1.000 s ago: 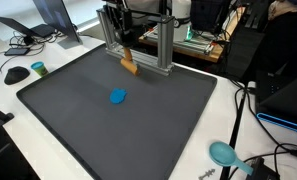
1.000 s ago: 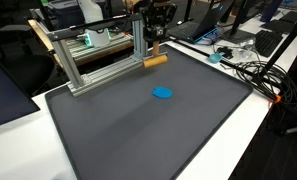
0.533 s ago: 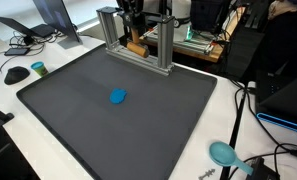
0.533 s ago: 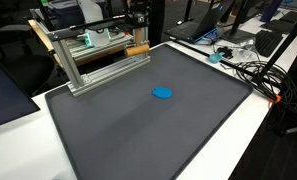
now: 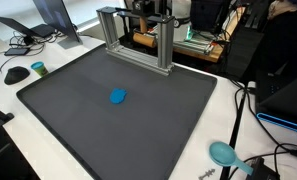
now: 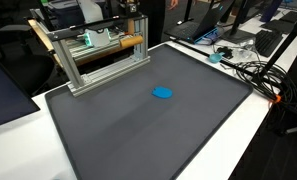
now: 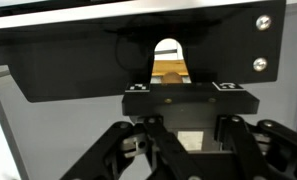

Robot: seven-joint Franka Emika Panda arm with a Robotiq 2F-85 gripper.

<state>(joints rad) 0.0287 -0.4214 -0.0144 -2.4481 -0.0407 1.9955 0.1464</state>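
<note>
My gripper hangs over the far end of an aluminium frame at the back edge of a dark mat. It is shut on a wooden-handled piece, which lies level beside the frame's tall post. In an exterior view the wooden piece shows behind the frame, under the gripper. In the wrist view the gripper is closed under a black plate, with a bit of wood showing beyond. A small blue object lies on the mat, also in an exterior view.
A laptop, a mouse and cables lie on the white table. A teal round object sits near the mat's corner. Cables and devices crowd the mat's side. Equipment stands behind the frame.
The gripper has carried the wooden piece up from the mat's edge and back over the frame; the piece stayed about level, turning only slightly. The blue object has not moved.
</note>
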